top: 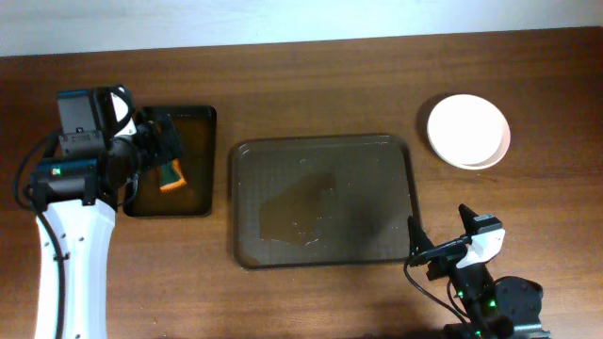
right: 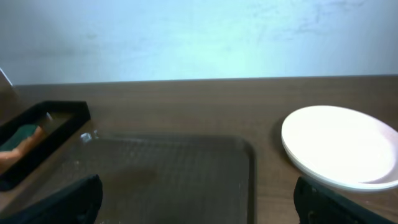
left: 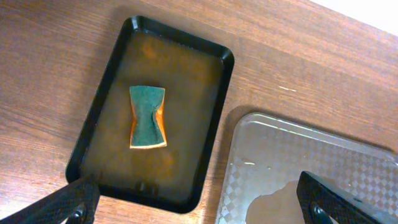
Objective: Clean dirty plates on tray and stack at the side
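Down at the lower right of the overhead frame, the right hand is hanging just off the near right corner of the tray. Its fingers are showing in the two bottom corners of the right wrist view, spread wide apart and gripping nothing.

Moving up to the centre of the overhead frame, the big dark brown tray is lying flat on the surface. A wet puddle is glistening across the tray's textured floor, left of middle and toward the lower edge.

Over at the left of the overhead frame, the left hand is hovering above the black tray, which is sitting just beside the brown one with a strip of wood between them. From the left wrist view, this hand's fingers are poking in at the bottom corners, well apart and clear of everything. Between and beyond them a sponge is lying flat in the black tray, green face up with an orange edge showing, pinched in at the waist. A thin brownish film is coating the floor around it.

Up at the upper right of the overhead frame, the plates are sitting stacked on the bare wood, well apart from the tray. The top one is looking clean and white, and a pinkish rim is peeking out beneath it. I cannot tell how many are in the stack.

Along the top edge, a pale wall is running behind the surface.
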{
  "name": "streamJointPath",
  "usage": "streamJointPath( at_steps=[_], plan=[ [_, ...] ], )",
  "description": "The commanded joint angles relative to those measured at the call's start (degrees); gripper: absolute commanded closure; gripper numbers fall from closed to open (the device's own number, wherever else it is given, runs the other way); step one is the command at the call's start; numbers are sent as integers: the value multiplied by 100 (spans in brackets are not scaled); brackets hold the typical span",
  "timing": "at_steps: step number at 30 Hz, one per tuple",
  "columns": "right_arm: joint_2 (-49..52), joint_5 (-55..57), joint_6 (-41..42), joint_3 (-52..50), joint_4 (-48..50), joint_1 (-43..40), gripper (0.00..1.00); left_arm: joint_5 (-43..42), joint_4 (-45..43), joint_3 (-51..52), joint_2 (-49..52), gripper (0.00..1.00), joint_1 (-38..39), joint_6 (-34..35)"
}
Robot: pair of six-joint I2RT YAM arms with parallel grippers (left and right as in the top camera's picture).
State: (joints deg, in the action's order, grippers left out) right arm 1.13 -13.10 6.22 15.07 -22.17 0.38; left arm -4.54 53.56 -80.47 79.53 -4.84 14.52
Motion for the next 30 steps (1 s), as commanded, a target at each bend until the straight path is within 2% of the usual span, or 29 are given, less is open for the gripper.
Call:
streamJointPath(
  at_steps=[1, 5, 12, 16, 19, 23, 30],
  plan=[
    [-94, -42, 2, -339, 476, -50, 2, -63, -4, 7, 22, 0, 17, -50],
    [-94, -20, 0, -562, 802, -50, 2, -63, -7, 7, 22, 0, 17, -48],
    [-94, 4, -2, -1475, 2188, -50, 2, -61, -4, 7, 22, 0, 17, -48],
    [-94, 24, -297, -1475, 2264, -50, 2, -63, -4, 7, 22, 0, 17, -48],
    [-94, 98, -1143, -1475, 1858, -50, 2, -63, -4, 7, 22, 0, 17, -48],
    [-94, 616, -1182, -1475, 1810, -50, 2, -61, -4, 7, 22, 0, 17, -50],
    [-94, 625, -1180, -1475, 1814, -352, 2, -63, -4, 7, 22, 0, 17, -48]
  ],
)
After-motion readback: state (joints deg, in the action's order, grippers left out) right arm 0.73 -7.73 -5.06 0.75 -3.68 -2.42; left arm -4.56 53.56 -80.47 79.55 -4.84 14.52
